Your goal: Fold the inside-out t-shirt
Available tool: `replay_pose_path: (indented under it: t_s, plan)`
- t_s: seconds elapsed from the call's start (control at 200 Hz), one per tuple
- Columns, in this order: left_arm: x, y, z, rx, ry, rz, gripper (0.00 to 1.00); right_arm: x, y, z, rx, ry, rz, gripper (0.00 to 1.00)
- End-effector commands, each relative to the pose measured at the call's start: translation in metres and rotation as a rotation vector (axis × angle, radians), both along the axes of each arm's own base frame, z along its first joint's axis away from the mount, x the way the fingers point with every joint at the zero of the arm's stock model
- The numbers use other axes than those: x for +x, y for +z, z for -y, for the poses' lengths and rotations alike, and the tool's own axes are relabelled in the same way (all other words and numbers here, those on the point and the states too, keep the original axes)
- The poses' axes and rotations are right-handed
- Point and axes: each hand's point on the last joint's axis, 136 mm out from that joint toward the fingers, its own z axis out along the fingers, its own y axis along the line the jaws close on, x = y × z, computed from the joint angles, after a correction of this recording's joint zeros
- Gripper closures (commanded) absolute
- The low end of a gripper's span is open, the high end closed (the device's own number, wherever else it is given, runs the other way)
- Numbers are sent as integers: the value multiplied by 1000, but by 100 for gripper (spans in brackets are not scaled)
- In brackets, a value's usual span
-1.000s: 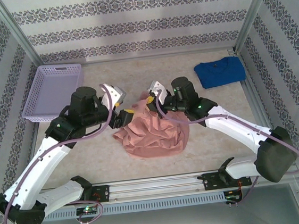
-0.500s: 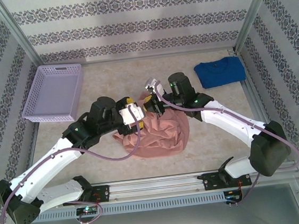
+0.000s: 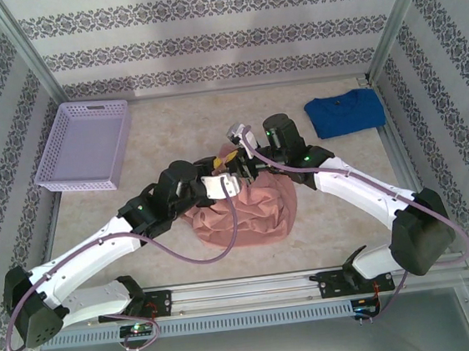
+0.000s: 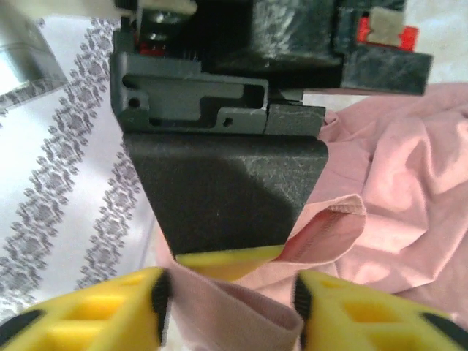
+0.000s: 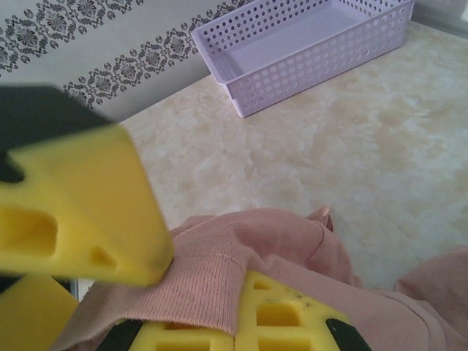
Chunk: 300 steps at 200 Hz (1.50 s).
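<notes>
While its ribbed collar (image 5: 213, 265) is pinched by the right claw (image 5: 194, 287), the salmon-pink t-shirt (image 3: 247, 218), heaped at bench (image 3: 155, 133) centre, should be clamped at its twelve-o'clock edge by the part-spread left claw (image 4: 230, 307) before lifting.

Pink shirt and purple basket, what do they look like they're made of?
Pink shirt: soft matte knit, likely cotton, judging by loose wrinkles and a ribbed band. Purple basket: stiff smooth plastic, probably moulded, given its even grid of holes.
</notes>
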Motion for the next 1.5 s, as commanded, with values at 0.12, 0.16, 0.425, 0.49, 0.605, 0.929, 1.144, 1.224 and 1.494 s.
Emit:
replay_pose_path:
  t_s: [0.12,0.16,0.425,0.49,0.605,0.929,1.144,1.224,1.494]
  plan:
    - [-4,24,-2,-55,4,67,78,7,15,0,23,-10,22,100]
    - [-4,23,-2,-53,4,60,82,7,15,0,25,-9,25,100]
    - [-3,25,-10,-104,52,2,97,10,12,2,16,-29,28,100]
    - [-2,27,-14,-118,71,-9,100,10,11,3,15,-32,30,100]
    - [1,34,-24,-173,114,-41,100,11,8,6,3,-46,31,100]
    - [16,58,-104,-430,441,-213,100,10,-21,92,-117,-425,-157,33]
    - [14,69,-147,-614,574,-228,100,47,-77,159,-271,-810,-312,30]
    - [14,68,-148,-632,578,-247,100,68,-94,148,-318,-796,-337,31]
    - [17,65,-153,-622,601,-241,100,112,-169,118,-466,-725,-425,31]
